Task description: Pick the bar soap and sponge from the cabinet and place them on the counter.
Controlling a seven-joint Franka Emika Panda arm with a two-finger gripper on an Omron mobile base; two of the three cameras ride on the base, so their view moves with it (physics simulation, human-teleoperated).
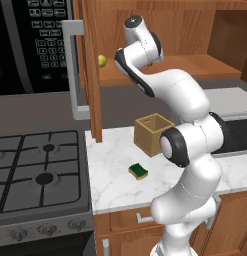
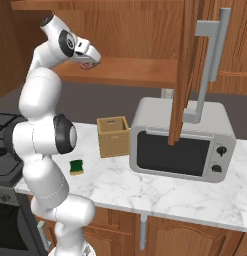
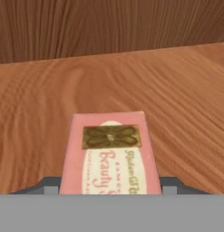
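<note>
The bar soap (image 3: 109, 154) lies flat on the cabinet (image 3: 109, 81) shelf, long axis pointing away toward the back wall. The gripper (image 3: 109, 186) straddles its near end, fingertips (image 3: 50, 186) just beside its long sides; whether they pinch it I cannot tell.

Soap (image 3: 109, 154) on cabinet (image 1: 205, 65) shelf, sponge (image 1: 139, 171) on counter (image 1: 110, 175)

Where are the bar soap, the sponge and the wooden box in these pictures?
bar soap (image 3: 109, 154): hand view, middle of its pink top face, on the cabinet shelf.
sponge (image 1: 138, 171): left base view, its dark green top, on the counter.
wooden box (image 2: 114, 142): right base view, its front wall.
</note>
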